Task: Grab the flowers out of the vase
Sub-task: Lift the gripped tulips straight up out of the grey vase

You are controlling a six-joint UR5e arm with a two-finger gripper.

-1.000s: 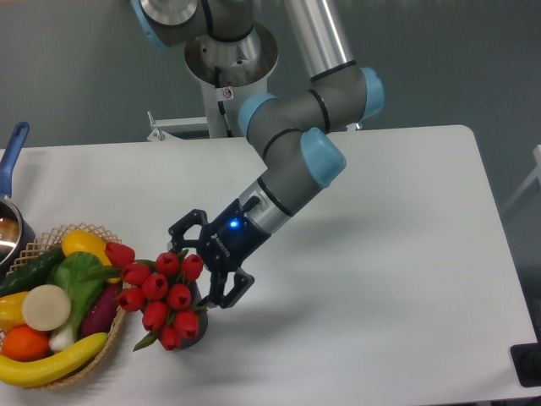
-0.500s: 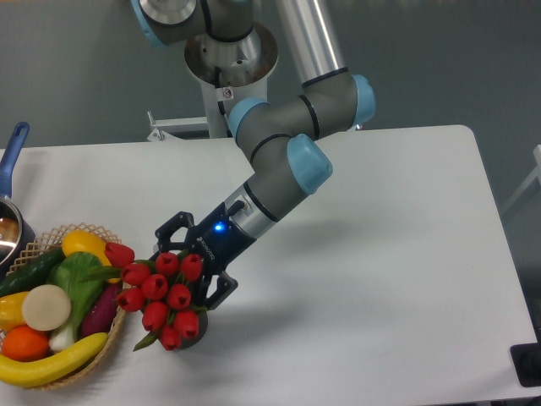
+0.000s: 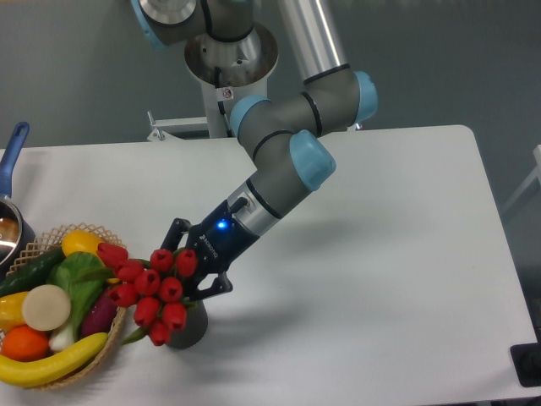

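The flowers (image 3: 150, 289), a bunch of red tulip buds with green leaves, tilt to the left over the small dark grey vase (image 3: 188, 328), which stands at the table's front left. Their stems run behind the buds toward the vase mouth and are mostly hidden. My gripper (image 3: 189, 267) reaches in from the upper right and its black fingers (image 3: 177, 228) sit close around the bunch just behind the buds, shut on it. The vase's lower part shows beneath the buds.
A wicker basket (image 3: 95, 231) with banana, orange, cucumber and other produce stands right beside the flowers on the left. A blue-handled pot (image 3: 12, 148) sits at the far left edge. The arm's base (image 3: 230, 59) rises at the table's back.
The fingers have drawn in from wide open to shut around the bunch. The flowers have shifted to the left, showing more of the vase.
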